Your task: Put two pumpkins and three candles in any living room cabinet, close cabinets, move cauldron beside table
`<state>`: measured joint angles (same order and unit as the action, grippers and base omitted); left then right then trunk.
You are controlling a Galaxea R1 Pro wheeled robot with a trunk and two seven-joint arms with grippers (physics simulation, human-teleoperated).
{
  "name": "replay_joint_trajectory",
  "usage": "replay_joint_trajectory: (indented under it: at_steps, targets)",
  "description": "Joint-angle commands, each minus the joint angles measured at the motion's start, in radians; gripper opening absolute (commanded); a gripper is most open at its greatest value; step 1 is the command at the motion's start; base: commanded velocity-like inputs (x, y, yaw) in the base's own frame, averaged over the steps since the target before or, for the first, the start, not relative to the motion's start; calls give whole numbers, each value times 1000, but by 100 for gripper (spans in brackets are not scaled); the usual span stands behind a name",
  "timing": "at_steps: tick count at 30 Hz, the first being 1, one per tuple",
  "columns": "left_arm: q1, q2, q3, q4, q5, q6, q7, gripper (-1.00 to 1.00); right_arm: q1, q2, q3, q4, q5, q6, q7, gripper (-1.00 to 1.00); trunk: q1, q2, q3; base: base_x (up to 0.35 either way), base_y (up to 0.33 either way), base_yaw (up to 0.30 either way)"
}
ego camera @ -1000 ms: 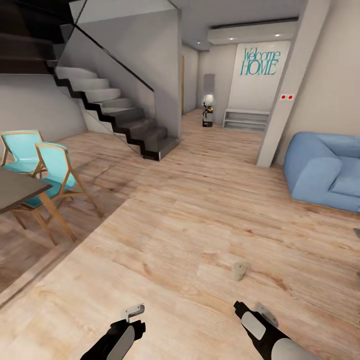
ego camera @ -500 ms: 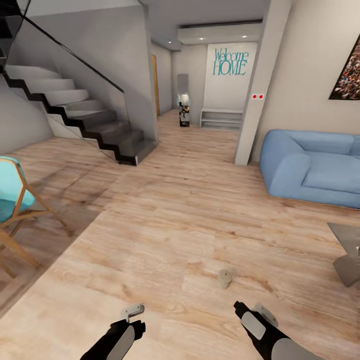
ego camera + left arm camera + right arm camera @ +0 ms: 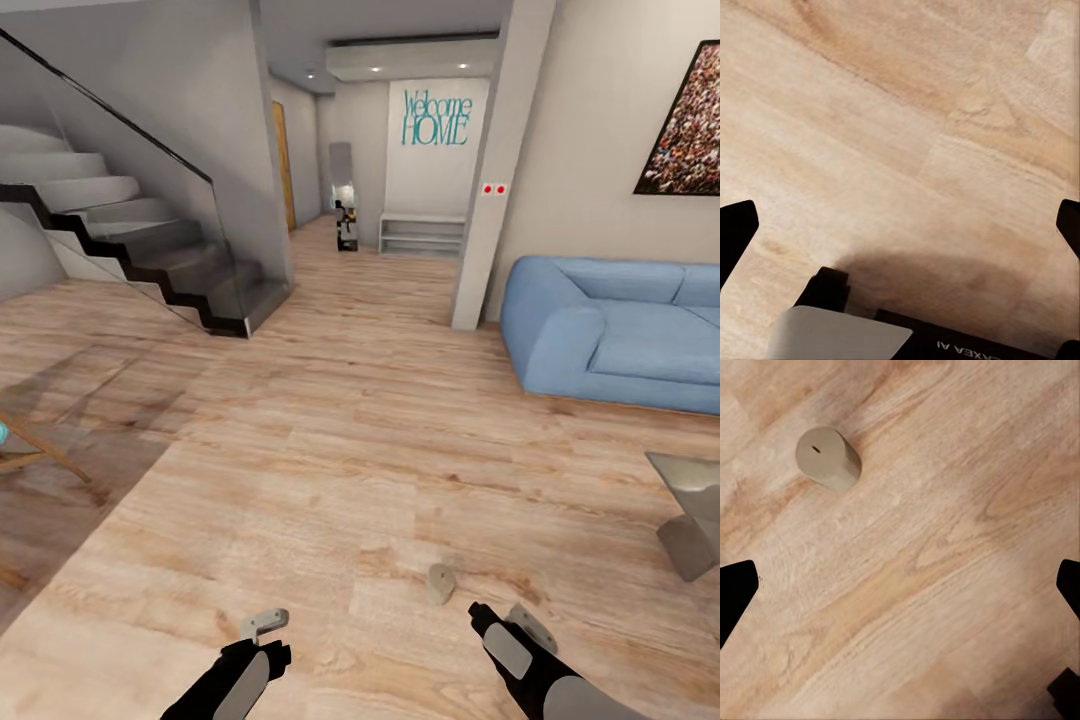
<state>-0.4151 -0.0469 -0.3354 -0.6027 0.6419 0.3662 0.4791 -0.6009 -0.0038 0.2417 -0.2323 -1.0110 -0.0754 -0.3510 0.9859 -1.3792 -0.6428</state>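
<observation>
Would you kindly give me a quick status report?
Both grippers, left and right, open and empty. One candle on the floor ahead of the right gripper. Nothing between them.

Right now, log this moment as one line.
phase: driving | candle: upright on floor, ahead of right pincer | left pincer: open, empty | right: open, empty

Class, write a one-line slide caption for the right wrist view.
A pale candle stands alone on the wood-plank floor, beyond the open right hand.
</observation>
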Motion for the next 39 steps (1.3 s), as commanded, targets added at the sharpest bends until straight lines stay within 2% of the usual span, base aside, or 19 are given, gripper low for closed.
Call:
replay_joint_trajectory:
  at_steps: [1,14,23,39]
  targets:
    - [-1,1,-5,-2,9,2,9,100,0,-1,8,-1,-11,-5,-4,100,1,0,-1,330,0,-2]
    - [-1,2,-5,-2,9,2,9,100,0,0,8,-1,4,-6,-3,100,1,0,-1,330,-14,0]
    - [-1,2,-5,-2,9,2,9,100,0,-1,8,-1,6,-6,-3,100,1,0,-1,303,-155,0]
    - [-1,2,-5,-2,9,2,9,100,0,2,14,-1,9,-6,-3,100,1,0,-1,112,-15,0]
